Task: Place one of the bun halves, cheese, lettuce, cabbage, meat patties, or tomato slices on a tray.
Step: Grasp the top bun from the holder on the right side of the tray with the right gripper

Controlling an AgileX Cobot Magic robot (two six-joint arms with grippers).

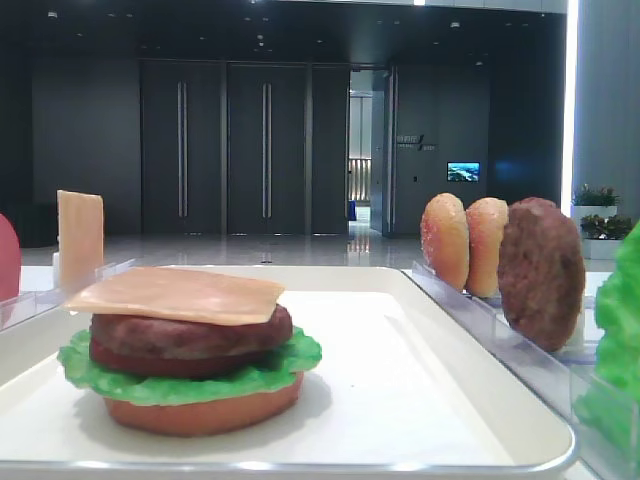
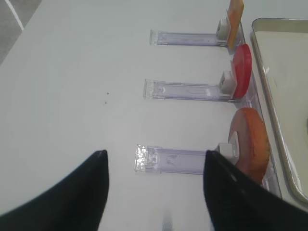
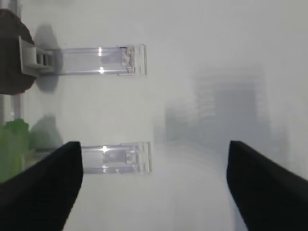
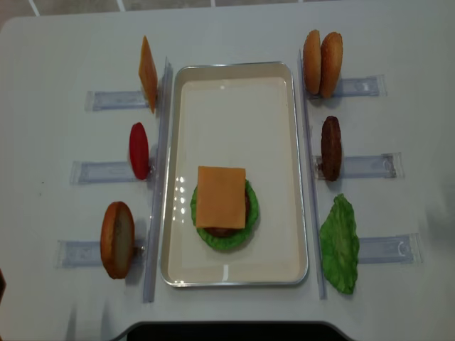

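Observation:
The white tray [image 4: 298, 177] holds a stack: flat bun, lettuce, tomato slice, meat patty, with a cheese slice [image 4: 221, 197] on top. Right of the tray, two bun halves [image 4: 321, 54], a meat patty [image 4: 330, 148] and a lettuce leaf [image 4: 340, 244] stand in racks. On the left stand a cheese slice [image 4: 148, 74], a tomato slice [image 4: 139, 150] and a flat bun [image 4: 117, 239]. Cabbage is out of view. My left gripper [image 2: 155, 154] is open over bare table beside the flat bun [image 2: 250, 144]. My right gripper [image 3: 154, 144] is open over bare table, empty, with the lettuce [image 3: 12, 144] at its left.
Clear plastic racks [image 4: 366, 165] stick out from both long sides of the tray. Long clear strips [image 4: 158, 177] run along the tray's edges. A dark robot base [image 4: 227, 330] sits at the near table edge. The far half of the tray holds nothing.

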